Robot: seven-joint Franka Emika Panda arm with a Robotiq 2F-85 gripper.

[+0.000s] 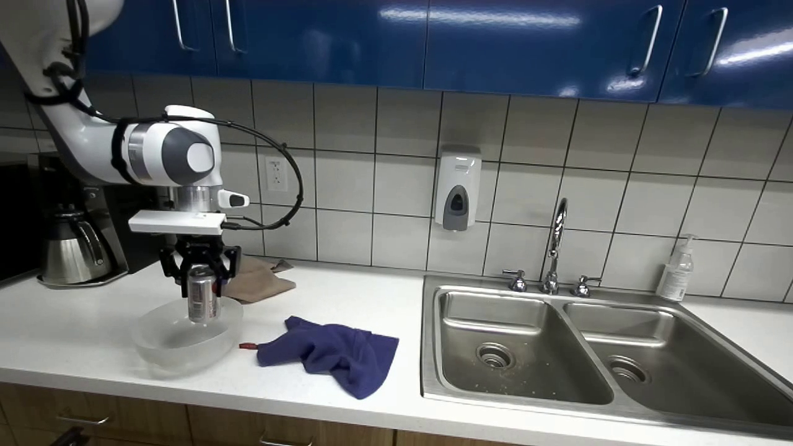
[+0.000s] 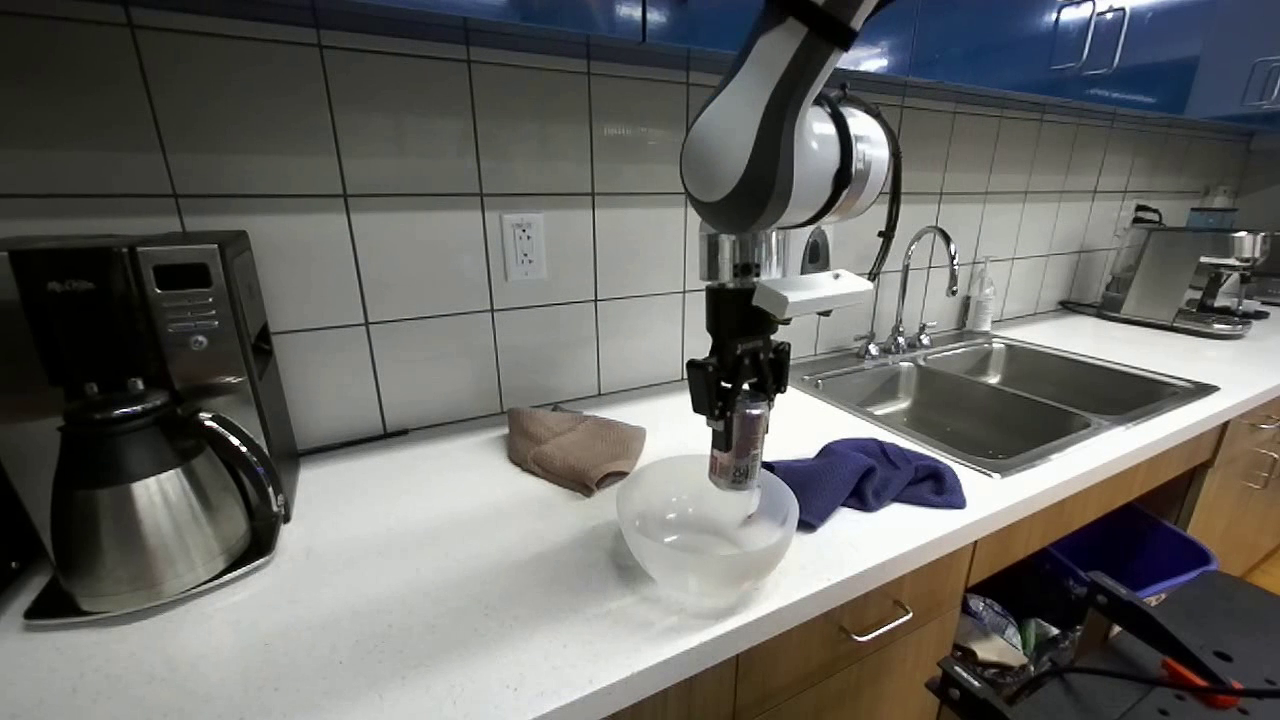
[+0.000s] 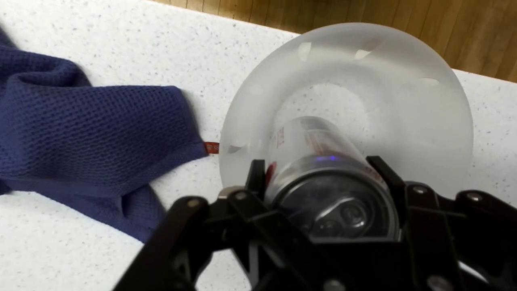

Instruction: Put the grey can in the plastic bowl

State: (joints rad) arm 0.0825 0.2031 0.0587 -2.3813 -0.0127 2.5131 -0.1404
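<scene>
The grey can (image 1: 203, 305) is a silvery drink can with red marks. It also shows in an exterior view (image 2: 738, 462) and in the wrist view (image 3: 313, 139). My gripper (image 1: 202, 286) is shut on its upper part, with one finger on each side, also in the wrist view (image 3: 317, 169). The can hangs nearly upright over the plastic bowl (image 1: 155, 350), off its centre toward the blue cloth. The clear whitish bowl stands on the counter, also in an exterior view (image 2: 675, 560) and the wrist view (image 3: 430, 121). I cannot tell whether the can's bottom is below the rim.
A blue cloth (image 1: 337, 350) with a red tag lies beside the bowl. A brown cloth (image 2: 575, 447) lies behind it near the tiled wall. A coffee maker with a steel carafe (image 2: 150, 510) and a double sink (image 1: 517, 371) stand along the counter. The bowl is near the front edge.
</scene>
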